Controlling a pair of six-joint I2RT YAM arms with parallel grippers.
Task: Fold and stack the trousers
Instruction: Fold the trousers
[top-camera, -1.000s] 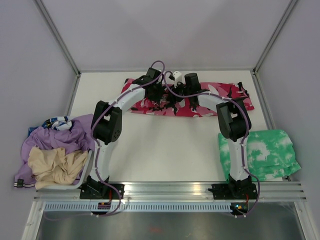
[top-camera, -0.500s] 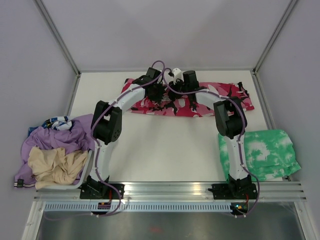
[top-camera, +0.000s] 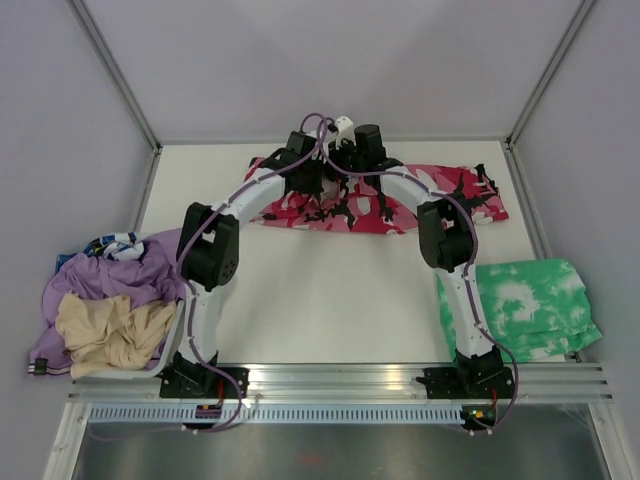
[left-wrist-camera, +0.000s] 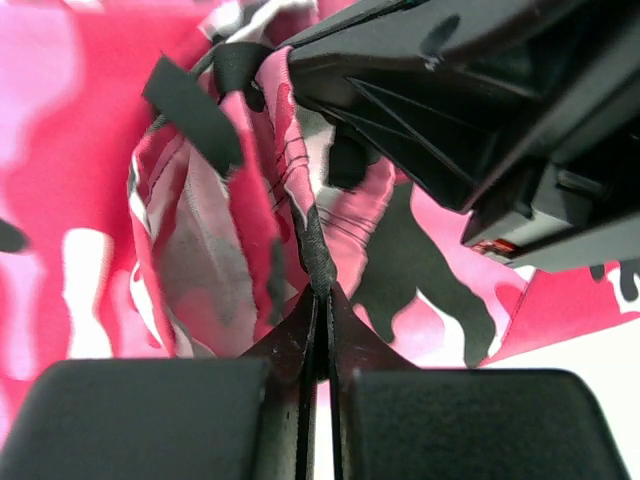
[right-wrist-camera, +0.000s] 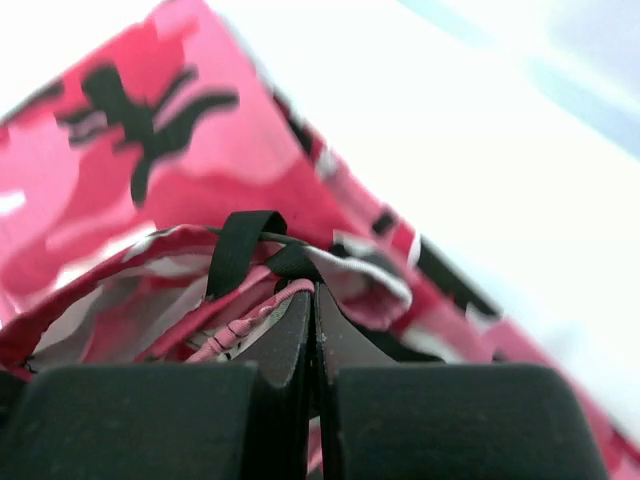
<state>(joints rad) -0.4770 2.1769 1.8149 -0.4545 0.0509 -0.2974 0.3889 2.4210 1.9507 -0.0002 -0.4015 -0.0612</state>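
arms: 2 (left arm, right arm) | tools: 2 (left tool, right tool) | trousers, pink camouflage: 1 | green-and-white tie-dye garment: 1 | lilac garment: 1 | beige garment: 1 | small blue-and-white cloth: 1 | desk: 1

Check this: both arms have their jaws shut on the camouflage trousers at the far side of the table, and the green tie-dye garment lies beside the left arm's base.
Wrong side: the green tie-dye garment lies beside the right arm's base, as the top external view shows. The rest stands: both arms have their jaws shut on the camouflage trousers at the far side of the table.
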